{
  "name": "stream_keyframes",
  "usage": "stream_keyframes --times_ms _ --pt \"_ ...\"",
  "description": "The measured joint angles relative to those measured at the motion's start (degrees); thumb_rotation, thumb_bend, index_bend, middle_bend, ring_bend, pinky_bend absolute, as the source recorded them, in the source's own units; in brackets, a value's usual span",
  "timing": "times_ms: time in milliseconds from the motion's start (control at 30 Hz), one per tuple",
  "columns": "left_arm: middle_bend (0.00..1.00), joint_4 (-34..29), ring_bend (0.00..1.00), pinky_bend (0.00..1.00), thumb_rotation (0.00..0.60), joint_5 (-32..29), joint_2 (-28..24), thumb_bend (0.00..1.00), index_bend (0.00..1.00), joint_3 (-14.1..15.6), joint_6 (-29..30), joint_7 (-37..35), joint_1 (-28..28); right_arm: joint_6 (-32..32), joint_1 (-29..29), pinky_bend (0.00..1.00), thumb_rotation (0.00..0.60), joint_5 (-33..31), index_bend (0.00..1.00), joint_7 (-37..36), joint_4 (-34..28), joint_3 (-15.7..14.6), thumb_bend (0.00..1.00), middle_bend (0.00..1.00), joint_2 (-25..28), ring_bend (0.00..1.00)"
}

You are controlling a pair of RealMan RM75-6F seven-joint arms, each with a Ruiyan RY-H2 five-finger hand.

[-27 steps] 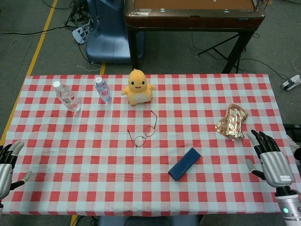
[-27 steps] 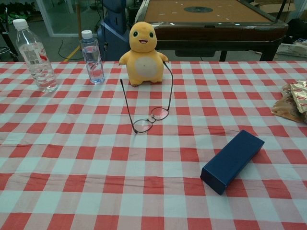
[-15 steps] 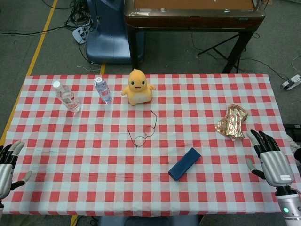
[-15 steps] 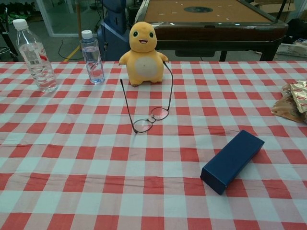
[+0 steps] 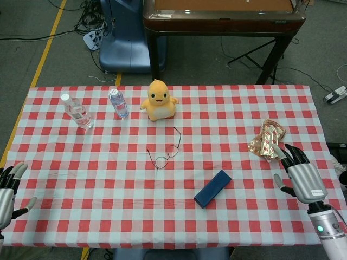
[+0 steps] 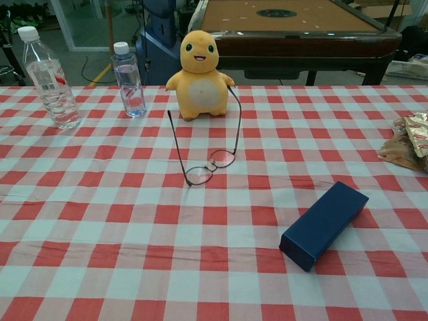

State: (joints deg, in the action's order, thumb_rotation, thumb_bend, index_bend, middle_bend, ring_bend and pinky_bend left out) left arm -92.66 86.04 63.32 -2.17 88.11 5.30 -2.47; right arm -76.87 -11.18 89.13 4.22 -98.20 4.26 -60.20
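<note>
The right hand hovers over the right edge of the counter, fingers spread and holding nothing, its fingertips just beside the crumpled gold foil snack packet, which lies on the red-and-white checked cloth toward the right side; whether they touch it cannot be told. In the chest view only the packet's left part shows at the right border, and neither hand appears there.

Further toward the middle, a dark blue rectangular glasses case lies at an angle on the cloth, well apart from the packet. Beyond it, a pair of thin wire-framed spectacles rests with its temples unfolded and pointing toward the far side. Behind them stands a yellow-orange plush toy with a pale belly. To its left are two clear plastic water bottles: one with a blue label, one with a white cap.

The left hand sits at the counter's near left edge, fingers spread, holding nothing.
</note>
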Motion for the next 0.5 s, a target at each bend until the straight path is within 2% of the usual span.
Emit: stream_keyframes --times_ms 133,267,367,500 --pt "0.08 0.3 0.08 0.0 0.6 -0.1 0.0 0.26 0.08 0.0 0.1 -0.2 0.1 4.7 -3.6 0.4 0.6 -1.0 0.0 0.3 0.0 1.2 0.48 0.59 -0.6 0.47" --pt "0.08 0.6 0.08 0.0 0.6 -0.2 0.1 0.26 0.08 0.0 0.1 -0.5 0.2 10.0 -7.7 0.57 0.6 -2.6 0.0 0.8 0.3 2.5 0.59 0.76 -2.2 0.65" --pt "0.08 0.7 0.08 0.0 0.6 -0.3 0.0 0.26 0.08 0.0 0.1 -0.6 0.2 14.4 -11.0 0.65 0.6 -4.4 0.0 1.2 0.6 3.5 0.69 0.85 -3.8 0.74" --pt "0.08 0.9 0.08 0.0 0.6 -0.5 0.0 0.26 0.08 0.0 -0.1 -0.7 0.2 20.5 -16.2 0.7 0.6 -7.8 0.0 2.0 1.6 5.2 0.81 0.92 -7.1 0.81"
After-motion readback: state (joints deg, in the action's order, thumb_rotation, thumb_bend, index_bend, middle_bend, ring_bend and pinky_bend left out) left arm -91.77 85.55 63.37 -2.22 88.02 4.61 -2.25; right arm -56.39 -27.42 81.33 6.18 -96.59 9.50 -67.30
